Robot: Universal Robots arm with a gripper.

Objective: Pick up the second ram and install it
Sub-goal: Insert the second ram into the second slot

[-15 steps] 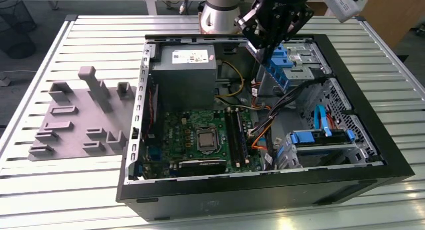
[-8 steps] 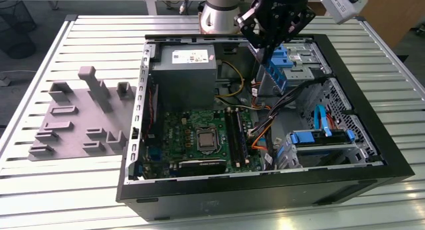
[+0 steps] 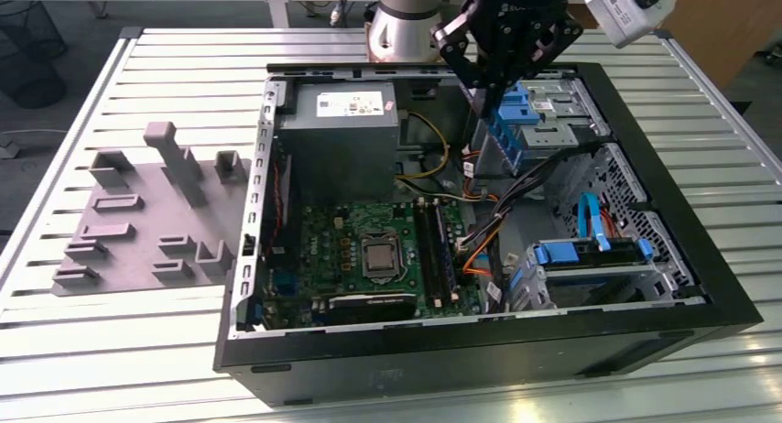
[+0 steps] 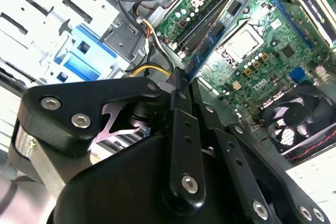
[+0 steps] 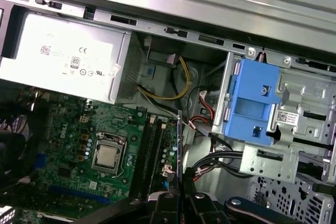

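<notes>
A lab workbench — slatted metal table (image 3: 146,57) — open computer case (image 3: 660,286).

The table (image 3: 183,57) was made of shiny ribbed metal. The computer case (image 3: 684,286) was edged in matt black plastic. The gripper (image 4: 178,108) was made of smooth black plastic with shiny metal screws. The drive holders (image 5: 252,103) were made of blue plastic. The fixture blocks (image 3: 146,212) were made of dull grey plastic.

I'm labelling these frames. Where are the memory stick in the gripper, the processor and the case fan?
memory stick (image 5: 179,145): first wrist view, on its thin upright edge above the gripper.
processor (image 5: 107,155): first wrist view, middle of its metal lid.
case fan (image 4: 292,124): second wrist view, on its hub.
</notes>
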